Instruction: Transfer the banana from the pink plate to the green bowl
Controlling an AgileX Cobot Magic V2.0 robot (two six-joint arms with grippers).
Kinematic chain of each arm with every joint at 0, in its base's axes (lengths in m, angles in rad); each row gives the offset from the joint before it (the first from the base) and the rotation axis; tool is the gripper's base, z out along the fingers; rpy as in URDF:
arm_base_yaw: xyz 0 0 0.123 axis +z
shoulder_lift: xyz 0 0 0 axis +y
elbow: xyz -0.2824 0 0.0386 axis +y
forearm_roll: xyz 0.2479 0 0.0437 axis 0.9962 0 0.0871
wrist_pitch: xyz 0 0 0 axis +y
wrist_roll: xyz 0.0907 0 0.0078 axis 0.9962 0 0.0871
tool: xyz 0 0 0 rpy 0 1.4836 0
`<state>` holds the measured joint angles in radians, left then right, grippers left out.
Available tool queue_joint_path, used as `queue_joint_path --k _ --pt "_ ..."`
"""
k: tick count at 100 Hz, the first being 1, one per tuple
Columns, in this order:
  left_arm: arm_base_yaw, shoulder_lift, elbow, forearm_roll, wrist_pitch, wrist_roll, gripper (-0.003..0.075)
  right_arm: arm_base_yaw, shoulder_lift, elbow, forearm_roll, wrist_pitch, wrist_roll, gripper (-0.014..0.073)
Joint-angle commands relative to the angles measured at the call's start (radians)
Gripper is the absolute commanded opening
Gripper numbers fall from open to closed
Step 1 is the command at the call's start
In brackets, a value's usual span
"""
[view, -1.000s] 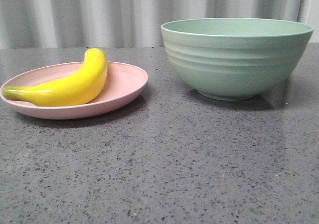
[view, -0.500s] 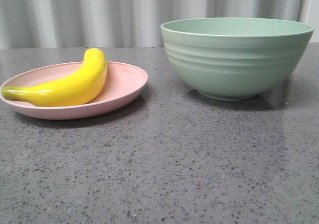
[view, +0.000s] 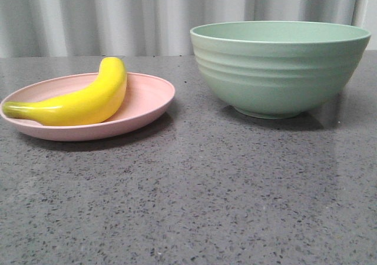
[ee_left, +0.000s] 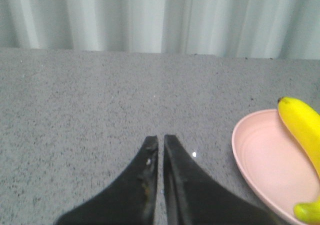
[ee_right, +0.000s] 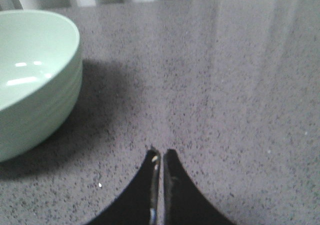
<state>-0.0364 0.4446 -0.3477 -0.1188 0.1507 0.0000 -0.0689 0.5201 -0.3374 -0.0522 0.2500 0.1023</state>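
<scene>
Nothing moved: banana (view: 79,103) remains on pink plate (view: 147,97) beside green bowl (view: 277,70).

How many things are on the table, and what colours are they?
Yellow: 1, the glossy curved plastic-looking banana
Pink: 1, the shallow round matte pink plate
Green: 1, the deep ribbed sage-green bowl
Total: 3

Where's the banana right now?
In the front view, the banana lies on the pink plate at the table's left side, with the green bowl to its right.
</scene>
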Motion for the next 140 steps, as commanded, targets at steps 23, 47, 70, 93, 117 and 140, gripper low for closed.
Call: queue_joint_path --k 23,47,70,93,117,140 --pt "-0.003 0.083 -0.038 -0.011 -0.26 0.0 0.0388 -0.001 0.042 -0.039 -0.005 -0.072 -0.005 -0.0079" --pt "-0.063 0.165 -0.132 -0.011 -0.151 0.0 0.0398 -0.001 0.042 -0.039 -0.005 -0.072 -0.005 -0.0079" --pt "-0.256 0.366 -0.318 -0.016 0.032 0.0 0.0398 -0.001 0.042 -0.039 -0.005 -0.072 -0.005 -0.0079" --pt "-0.416 0.6 -0.501 -0.022 0.242 0.0 0.0398 -0.001 0.042 -0.039 -0.005 -0.072 -0.005 -0.0079" --pt "-0.479 0.788 -0.64 -0.069 0.401 0.0 0.0398 0.012 0.042 -0.039 -0.005 -0.069 -0.005 -0.0079" --pt "-0.493 0.902 -0.714 -0.113 0.496 0.0 0.0398 0.012 0.042 -0.039 -0.005 -0.064 -0.005 -0.0079"
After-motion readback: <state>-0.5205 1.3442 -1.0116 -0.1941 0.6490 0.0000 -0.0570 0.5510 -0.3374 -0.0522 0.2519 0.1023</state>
